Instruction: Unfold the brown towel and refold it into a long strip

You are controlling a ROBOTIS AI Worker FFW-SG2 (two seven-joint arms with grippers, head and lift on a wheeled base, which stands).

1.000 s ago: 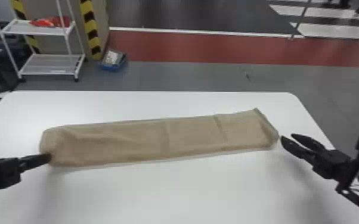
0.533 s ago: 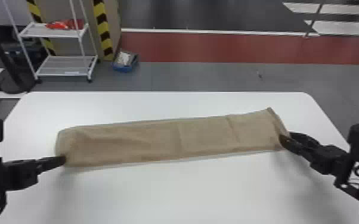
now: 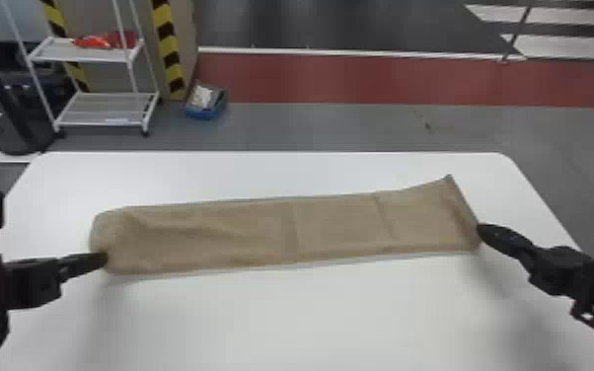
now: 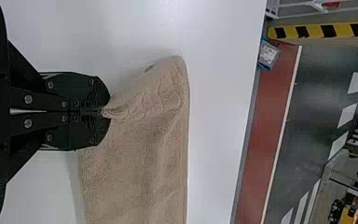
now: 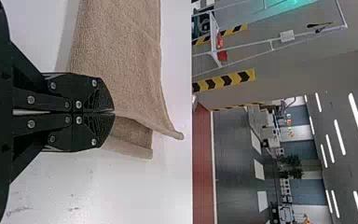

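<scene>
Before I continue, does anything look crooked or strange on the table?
The towel is askew at its right end, where the far corner flares outward and layers do not line up. Its left end is puckered where the left tool pinches it.

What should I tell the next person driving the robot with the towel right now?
Left black two-fingered gripper: shut on the towel's left end, puckering it.
Right black two-fingered gripper: shut on the right end, where the layers splay apart.
Brown cloth towel: lying across the smooth white table.
Done: it's a long strip.
Left: probably line up the right end, smooth the left, then let go.
</scene>
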